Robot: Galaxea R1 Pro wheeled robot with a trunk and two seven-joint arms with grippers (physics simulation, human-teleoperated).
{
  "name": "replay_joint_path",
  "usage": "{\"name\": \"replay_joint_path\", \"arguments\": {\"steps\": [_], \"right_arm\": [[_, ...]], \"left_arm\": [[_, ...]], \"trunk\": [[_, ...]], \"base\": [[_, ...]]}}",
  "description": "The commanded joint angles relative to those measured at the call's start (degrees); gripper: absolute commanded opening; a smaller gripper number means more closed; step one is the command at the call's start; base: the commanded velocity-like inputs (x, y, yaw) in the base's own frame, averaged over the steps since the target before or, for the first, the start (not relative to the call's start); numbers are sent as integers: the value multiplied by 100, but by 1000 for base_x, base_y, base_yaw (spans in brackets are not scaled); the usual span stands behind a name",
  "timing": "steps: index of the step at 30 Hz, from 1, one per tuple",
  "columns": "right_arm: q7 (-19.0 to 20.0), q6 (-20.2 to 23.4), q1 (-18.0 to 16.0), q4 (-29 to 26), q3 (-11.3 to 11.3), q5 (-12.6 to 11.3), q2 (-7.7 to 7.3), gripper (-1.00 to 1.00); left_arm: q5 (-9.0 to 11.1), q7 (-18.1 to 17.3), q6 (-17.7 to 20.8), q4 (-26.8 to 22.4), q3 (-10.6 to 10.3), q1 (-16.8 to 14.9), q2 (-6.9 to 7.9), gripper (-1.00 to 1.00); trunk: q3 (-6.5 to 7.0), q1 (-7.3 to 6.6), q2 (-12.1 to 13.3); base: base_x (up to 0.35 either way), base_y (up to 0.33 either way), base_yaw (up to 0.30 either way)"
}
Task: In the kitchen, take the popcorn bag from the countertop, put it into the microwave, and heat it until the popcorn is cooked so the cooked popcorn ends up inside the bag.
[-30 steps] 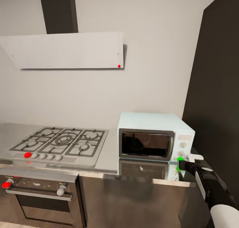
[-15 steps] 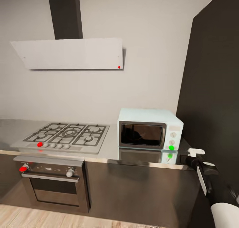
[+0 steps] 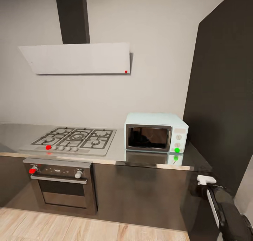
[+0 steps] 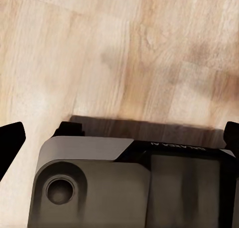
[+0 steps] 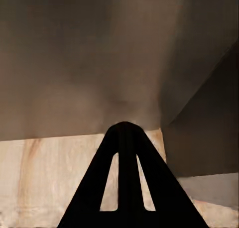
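The mint-blue microwave (image 3: pixel 156 132) stands on the grey countertop (image 3: pixel 116 156) with its dark glass door closed and a green light (image 3: pixel 177 150) lit at its lower right corner. A dim shape shows behind the glass, and I cannot tell what it is. The popcorn bag and the popcorn are out of view. My right arm (image 3: pixel 225 209) hangs low, below the counter's edge and right of the cabinets. The right gripper (image 5: pixel 124 131) is shut with nothing in it, facing the cabinet front. My left gripper (image 4: pixel 119 136) is open, pointing down at the wooden floor over my own base (image 4: pixel 129 188).
A gas hob (image 3: pixel 75 138) lies on the counter left of the microwave, above a steel oven (image 3: pixel 63 184) with a bar handle. A white hood (image 3: pixel 79 57) hangs on the wall. A tall dark panel (image 3: pixel 225 93) closes off the right side. Wooden floor (image 3: pixel 70 228) runs along the cabinets.
The camera has backed away from the counter, so everything looks smaller and floor shows. My right gripper has come off the microwave's green light and dropped below the counter edge.
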Motion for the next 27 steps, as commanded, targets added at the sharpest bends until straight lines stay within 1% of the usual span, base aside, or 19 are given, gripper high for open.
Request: {"name": "replay_joint_path", "arguments": {"steps": [1,2,3,4,5,6,7,8,9,10,12,13,14,16,17,19,21,23,27], "right_arm": [[41,-44,40,367,-6,180,24,-100],[23,-307,65,948,-5,305,38,-100],[14,-515,71,1252,-5,355,44,-100],[3,-877,76,1734,-7,429,50,-100],[-9,-1297,79,2354,-10,506,53,-100],[-17,-1535,81,2795,-12,552,49,-100],[-22,-1752,81,3214,-17,580,40,-100],[-25,-2070,82,3800,-21,590,12,-100],[-46,-2445,82,4511,-25,594,-20,-100],[-99,-2694,82,5010,-24,594,-35,-100],[-263,-3173,82,5884,-23,596,-48,-100],[-360,-3542,82,6428,-21,595,-54,-100],[-450,-3910,83,6754,-17,594,-56,-100],[-532,-4319,117,6922,-15,596,-52,-100],[-546,-4483,212,6946,-14,591,-55,-100],[-566,-4834,640,6966,-14,582,-58,-100],[-622,-4957,907,6976,-14,568,-59,-100],[-705,-4961,1007,6979,-19,554,-50,-100],[-736,-4980,1203,6980,-23,535,-7,-100]], "left_arm": [[55,-5,-22,8,-49,-5,-1,100],[63,-5,-22,8,-49,-5,-1,100],[66,-5,-22,8,-49,-5,-1,100],[69,-5,-22,8,-49,-5,-4,100],[71,-5,-22,8,-49,-5,-8,100],[71,-5,-22,8,-49,-5,-9,100],[72,-5,-22,8,-49,-5,-10,100],[72,-5,-22,8,-49,-5,-10,100],[72,-5,-20,8,-49,-5,-9,100],[72,-5,-21,8,-49,-5,-9,100],[72,-5,-22,8,-49,-5,-3,100],[72,-5,-22,8,-49,-5,-2,100],[72,-5,-22,8,-49,-5,-2,100],[77,-5,-22,8,-49,-5,-1,100],[77,-5,-22,8,-49,-5,-1,100],[80,-5,-22,8,-49,-5,0,100],[81,-5,-22,12,-49,-5,2,100],[81,-5,-22,12,-49,-5,0,100],[76,-5,-22,9,-49,-5,-1,100]], "trunk": [[-7,0,-6],[-7,0,-6],[-7,0,-6],[-7,0,-6],[-7,0,-6],[-7,0,-6],[-7,0,-6],[-7,0,-6],[-7,0,-6],[-7,0,-6],[-7,0,-6],[-7,0,-6],[-7,0,-6],[-7,0,-6],[-7,0,-6],[-7,0,-6],[-7,0,-6],[-7,0,-6],[-7,0,-6]], "base": [[0,0,0],[0,0,0],[0,0,0],[0,0,0],[0,0,0],[0,0,0],[0,0,0],[0,0,0],[0,0,0],[0,0,0],[0,0,0],[0,0,0],[0,0,0],[0,0,0],[0,0,0],[0,0,0],[0,0,0],[0,0,0],[0,0,0]]}}
